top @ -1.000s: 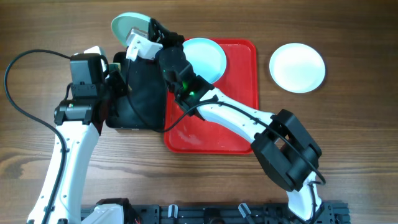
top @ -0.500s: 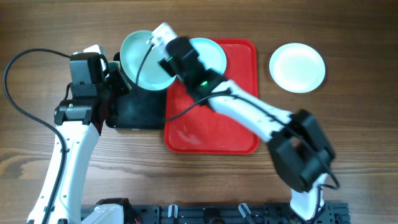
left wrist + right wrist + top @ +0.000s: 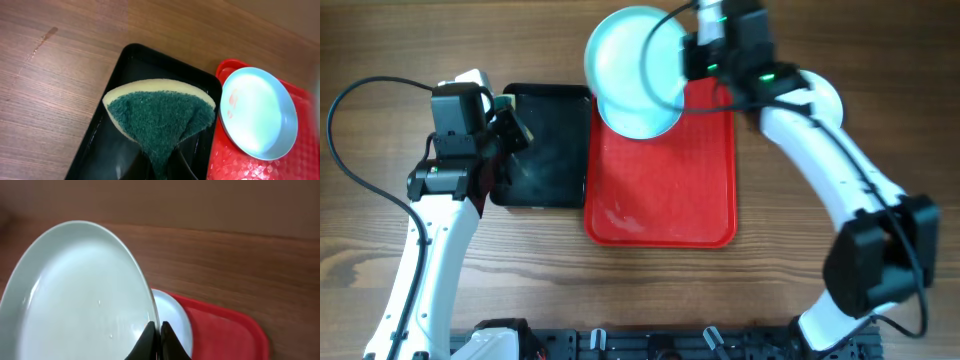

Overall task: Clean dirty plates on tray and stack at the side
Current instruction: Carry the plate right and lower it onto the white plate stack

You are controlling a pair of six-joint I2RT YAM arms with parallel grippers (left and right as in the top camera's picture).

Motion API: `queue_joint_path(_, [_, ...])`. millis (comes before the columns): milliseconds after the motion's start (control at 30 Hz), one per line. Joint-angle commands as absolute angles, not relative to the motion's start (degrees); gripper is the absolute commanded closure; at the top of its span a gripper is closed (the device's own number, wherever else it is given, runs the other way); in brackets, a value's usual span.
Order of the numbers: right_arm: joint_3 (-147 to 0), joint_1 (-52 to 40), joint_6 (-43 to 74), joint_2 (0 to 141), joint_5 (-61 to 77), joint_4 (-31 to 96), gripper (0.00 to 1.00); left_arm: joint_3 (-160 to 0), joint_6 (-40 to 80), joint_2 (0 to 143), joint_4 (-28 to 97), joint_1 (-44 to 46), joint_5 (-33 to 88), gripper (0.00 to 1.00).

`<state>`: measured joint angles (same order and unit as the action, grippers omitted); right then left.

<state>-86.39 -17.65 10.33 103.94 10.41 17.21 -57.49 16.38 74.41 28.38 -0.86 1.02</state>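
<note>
**A:** Since a second ago the right arm has swung away from the black rectangular tray (image 3: pixel 545 150) to the far end of the red plastic tray (image 3: pixel 660 205), lifting the light aqua round plate (image 3: pixel 632 60) high.

**B:** How's the grip?

**A:** The right fingers (image 3: pixel 152 332) are clenched on the rim alone, and the plate hangs tilted with droplets on it. It could swivel or slip free before reaching the side, dropping onto the light blue round plate with an orange smear (image 3: pixel 257 112) lying in the red tray.

**B:** And the left?

**A:** The left fingers (image 3: pixel 517 128) are clenched on the green-and-yellow sponge (image 3: pixel 157 117) over the black tray, well apart. I'd judge a clash unlikely.
</note>
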Motion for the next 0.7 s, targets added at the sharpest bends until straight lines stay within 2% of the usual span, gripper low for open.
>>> queue_joint_path(0, [-86.7,-11.0,13.5,98.9,21.1,20.3,0.96,-58.0,15.2,74.3,27.9,-1.1,1.7,0.96])
queue_joint_path(200, [-86.7,0.9,11.6,98.5,20.9,30.4,0.96,-58.0,15.2,74.3,27.9,-1.1,1.7,0.96])
queue_joint_path(400, [-86.7,7.3,11.6,98.5,19.1,33.9,0.96,-58.0,15.2,74.3,27.9,-1.1,1.7,0.96])
queue_joint_path(667, [-84.1,10.9,12.2,102.5,-1.3,34.3,0.96,-58.0,15.2,74.3,28.1,-1.1,1.7,0.96])
